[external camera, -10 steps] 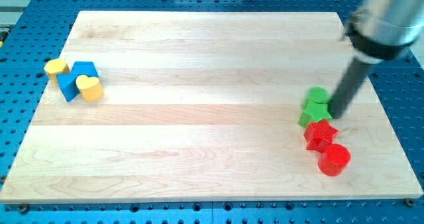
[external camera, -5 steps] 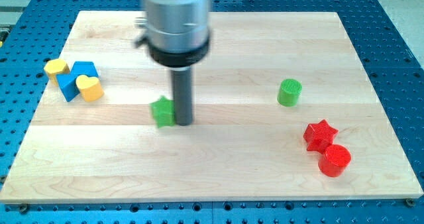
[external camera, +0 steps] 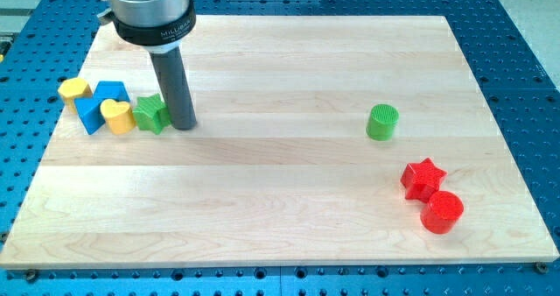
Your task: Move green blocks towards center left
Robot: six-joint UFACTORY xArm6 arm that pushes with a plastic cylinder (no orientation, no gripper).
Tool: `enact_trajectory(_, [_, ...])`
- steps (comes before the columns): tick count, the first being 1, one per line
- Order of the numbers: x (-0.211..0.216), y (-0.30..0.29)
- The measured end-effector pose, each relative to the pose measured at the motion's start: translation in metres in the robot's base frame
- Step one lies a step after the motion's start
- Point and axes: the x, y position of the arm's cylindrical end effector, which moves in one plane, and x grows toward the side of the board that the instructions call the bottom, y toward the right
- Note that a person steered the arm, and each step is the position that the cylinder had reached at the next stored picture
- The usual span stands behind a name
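Observation:
A green star block [external camera: 150, 114] lies at the board's left, touching a yellow heart block [external camera: 117, 116]. My tip [external camera: 184, 125] stands right against the green star's right side. A green cylinder [external camera: 382, 122] stands alone at the board's right of centre, far from my tip.
Two blue blocks [external camera: 101, 104] and a yellow hexagon [external camera: 74, 89] sit at the far left beside the heart. A red star [external camera: 423, 178] and a red cylinder [external camera: 441, 211] lie at the lower right. The wooden board [external camera: 280, 208] rests on a blue perforated table.
My tip pushed the green star from the right side across the board to the left, up against the yellow heart. The green cylinder was left behind at the right.

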Motion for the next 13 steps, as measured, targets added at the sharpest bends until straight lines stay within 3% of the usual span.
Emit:
enact_trajectory(2, [-0.015,0.011])
enact_trajectory(5, [-0.075,0.356])
enact_trajectory(6, [-0.075,0.443])
enact_trajectory(7, [-0.072,0.464])
enact_trajectory(8, [-0.029,0.44])
enact_trajectory(10, [0.017,0.278])
enact_trajectory(11, [0.025,0.164])
enact_trajectory(13, [0.054,0.05])
